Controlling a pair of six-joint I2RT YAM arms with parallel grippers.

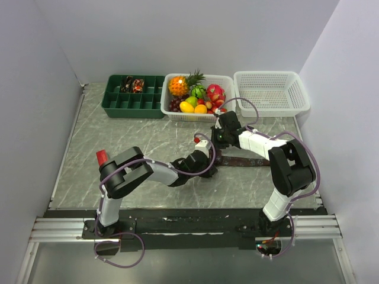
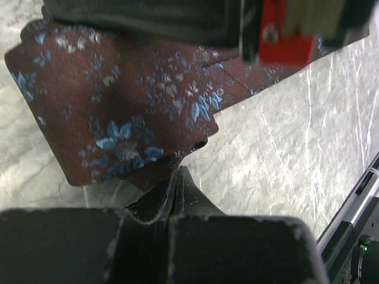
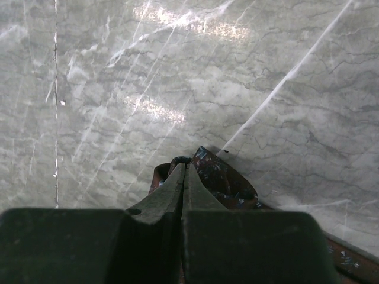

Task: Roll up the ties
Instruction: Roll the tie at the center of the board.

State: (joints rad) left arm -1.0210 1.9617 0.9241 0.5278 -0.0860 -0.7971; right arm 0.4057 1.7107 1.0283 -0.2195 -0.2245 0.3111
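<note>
Left end effector [image 2: 177,177]: fingers pressed together, tips at the folded edge of the dark brown blue-flowered fabric necktie [image 2: 118,106], apparently nipping it. Right end effector [image 3: 186,171]: also closed, fabric bunched round its tips. Both meet at the necktie's folded end, mid grey marble table [image 3: 177,71]. Long axis runs sideways. The flat remainder trails toward the right arm's side, so rolling should probably travel that way.

dark brown tie [image 1: 244,161] on the table [image 1: 118,136]
lies flat, stretched left to right, pale blue flowers on the cloth, one end doubled over on itself.
</note>
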